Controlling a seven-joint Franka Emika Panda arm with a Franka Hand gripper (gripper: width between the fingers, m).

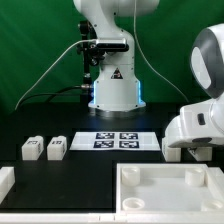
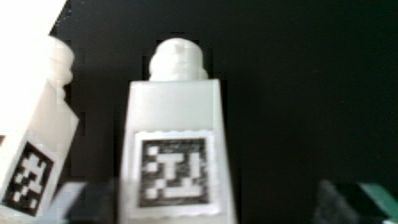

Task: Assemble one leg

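Note:
In the wrist view a white leg (image 2: pixel 175 140) with a black-and-white tag and a rounded peg at its far end lies on the black table, between my open gripper's (image 2: pixel 217 203) fingers. It lies close to one fingertip (image 2: pixel 75 200) and well apart from the other (image 2: pixel 365 195). A second leg (image 2: pixel 36 150) lies beside it. In the exterior view my gripper (image 1: pixel 183 148) hangs low over the table at the right and partly hides these legs. Two more legs (image 1: pixel 30 148) (image 1: pixel 57 147) lie at the left.
The marker board (image 1: pixel 115 140) lies in front of the robot base (image 1: pixel 112 90). The large white rimmed tray-like piece (image 1: pixel 170 188) sits at the front right. Another white part (image 1: pixel 5 180) shows at the front left edge.

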